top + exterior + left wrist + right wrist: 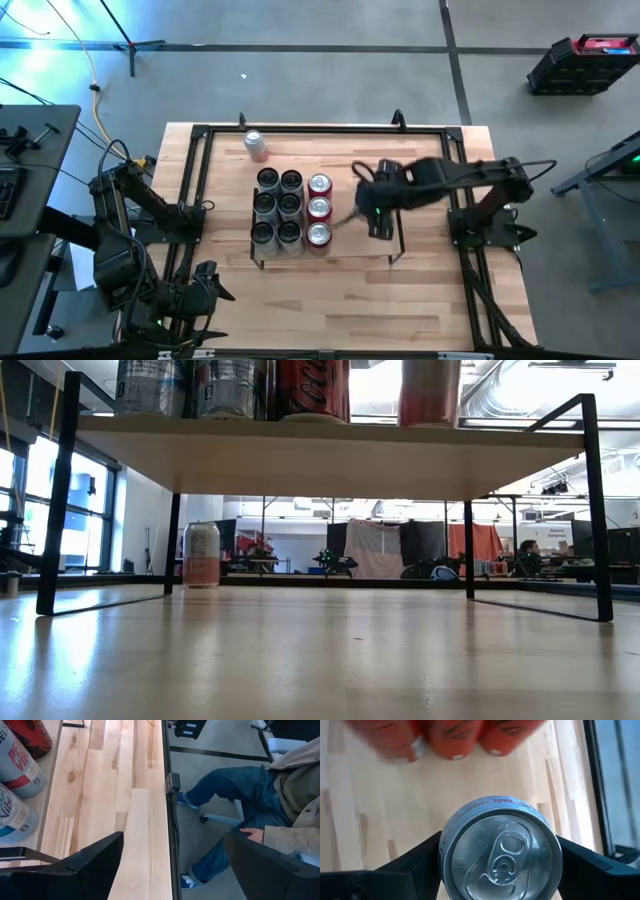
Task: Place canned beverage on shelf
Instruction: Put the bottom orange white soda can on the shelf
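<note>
The shelf [355,240] stands mid-table and carries several silver cans [277,206] and three red cans [319,209] on its left half. My right gripper [383,215] is over the shelf's right half, shut on a canned beverage [500,855] with a silver lid; the low view shows this can [430,390] at the shelf top [330,455]. My left gripper [172,865] waits open at the table's near left corner [205,285]. Another can [256,143] stands upright on the table beyond the shelf, also in the low view [201,555]. My right gripper pinches the can's side wall [445,855] between its two fingers, one on each side, near the top. The fingers [415,865] come from above, slanting down. The can is upright with its lid up; whether its base touches the shelf board I cannot tell.
Black rails [300,130] frame the tabletop. The shelf's right half [360,200] is bare wood around my right gripper. Beyond the table's near edge a seated person [235,795] in jeans shows in the left wrist view.
</note>
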